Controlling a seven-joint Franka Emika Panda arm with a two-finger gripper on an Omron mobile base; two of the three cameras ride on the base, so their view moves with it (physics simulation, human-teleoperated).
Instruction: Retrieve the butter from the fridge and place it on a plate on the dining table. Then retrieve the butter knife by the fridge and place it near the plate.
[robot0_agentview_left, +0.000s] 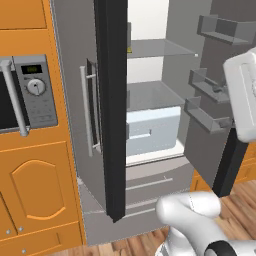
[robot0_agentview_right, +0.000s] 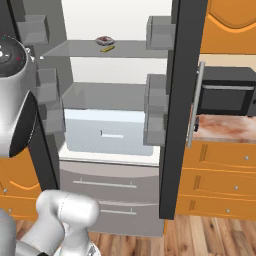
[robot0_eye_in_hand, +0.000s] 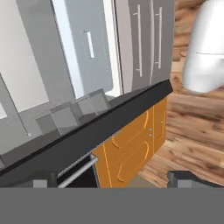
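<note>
Left base view, microwave (robot0_agentview_left: 30, 95): grey, with a dial, set in orange cabinets at 9 o'clock.
Left base view, fridge (robot0_agentview_left: 150, 125): both doors swung open; the left door's dark edge runs down the middle of the frame, its bar handle at about 9 o'clock of that edge.
Left base view, crisper (robot0_agentview_left: 152, 131): pale drawer low inside the fridge, shut, under a grey shelf.
Left base view, right door: bins (robot0_agentview_left: 207, 115) on its inner face at 2 to 3 o'clock.
Left base view, arm: white links at 3 o'clock and at 5 o'clock, over wood floor.
Right base view, butter (robot0_agentview_right: 107, 49): small yellow stick lying on the upper glass shelf (robot0_agentview_right: 130, 49) at 12 o'clock, well inside the open fridge.
Right base view, food item (robot0_agentview_right: 104, 40): small reddish piece just behind the butter, at its 12 o'clock; whether they touch cannot be told.
Right base view, drawers: two grey bottom drawers at 6 o'clock, both shut.
Right base view, right door: dark edge at 1 to 4 o'clock, bar handle on its outer side.
Right base view, worktop (robot0_agentview_right: 225, 127): marbled, at 3 o'clock, carrying a dark microwave, orange cabinets below.
Hand view, scene: rolled on its side; a dark fridge door edge crosses from 8 to 2 o'clock, orange cabinet and wood floor at 5 o'clock.
Hand view, tool (robot0_eye_in_hand: 116, 180): released, its two dark tips far apart at 7 and 5 o'clock, nothing between them.
</note>
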